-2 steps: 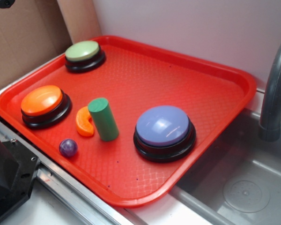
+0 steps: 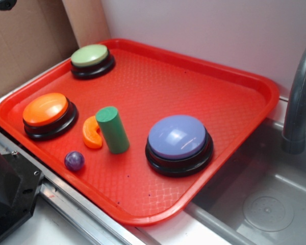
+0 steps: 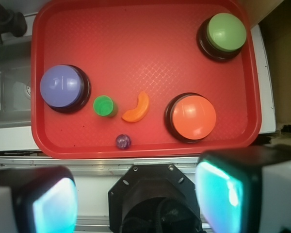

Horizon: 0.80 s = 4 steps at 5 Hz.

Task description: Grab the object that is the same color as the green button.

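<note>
The green cylinder block (image 2: 112,129) stands upright near the middle of the red tray (image 2: 158,76), touching or nearly touching the orange crescent (image 2: 92,133). From above it shows as a green disc (image 3: 103,106). The pale green button (image 2: 90,57) sits on its black base at the tray's far left corner, and at top right (image 3: 226,32) in the wrist view. My gripper (image 3: 136,199) hangs high above the robot base, off the tray's near edge. It is open, with nothing between its glowing teal pads (image 3: 219,193).
An orange button (image 2: 46,112), a lavender-blue button (image 2: 177,140) and a small purple ball (image 2: 74,161) share the tray. A grey sink (image 2: 265,199) with a faucet (image 2: 300,102) lies to the right. Cardboard (image 2: 25,41) stands behind on the left. The black robot base (image 2: 5,199) is at bottom left.
</note>
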### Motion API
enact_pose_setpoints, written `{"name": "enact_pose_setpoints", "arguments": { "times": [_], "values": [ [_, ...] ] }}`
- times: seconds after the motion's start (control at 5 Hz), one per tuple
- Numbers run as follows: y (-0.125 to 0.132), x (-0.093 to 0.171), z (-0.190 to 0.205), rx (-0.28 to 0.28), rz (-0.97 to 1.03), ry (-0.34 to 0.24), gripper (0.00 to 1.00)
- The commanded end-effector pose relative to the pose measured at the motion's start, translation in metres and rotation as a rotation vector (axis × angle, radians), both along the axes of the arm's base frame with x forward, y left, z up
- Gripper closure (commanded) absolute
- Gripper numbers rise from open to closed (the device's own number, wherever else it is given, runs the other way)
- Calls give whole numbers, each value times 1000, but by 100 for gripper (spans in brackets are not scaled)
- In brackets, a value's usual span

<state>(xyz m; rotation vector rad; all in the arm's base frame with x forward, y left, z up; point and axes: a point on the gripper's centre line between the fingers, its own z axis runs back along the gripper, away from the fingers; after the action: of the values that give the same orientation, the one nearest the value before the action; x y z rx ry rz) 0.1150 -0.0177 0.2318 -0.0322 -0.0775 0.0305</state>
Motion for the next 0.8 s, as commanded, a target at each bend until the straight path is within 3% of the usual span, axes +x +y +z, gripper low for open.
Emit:
{"name": "enact_pose_setpoints", "arguments": {
  "times": [0.0, 0.4, 0.6],
  "values": [
    [-37, 45, -51, -35, -412, -27, 0],
    [-57, 65, -107, 57, -686, -103, 0],
    [-60, 76, -151, 21, -769, -145, 0]
  ]
}}
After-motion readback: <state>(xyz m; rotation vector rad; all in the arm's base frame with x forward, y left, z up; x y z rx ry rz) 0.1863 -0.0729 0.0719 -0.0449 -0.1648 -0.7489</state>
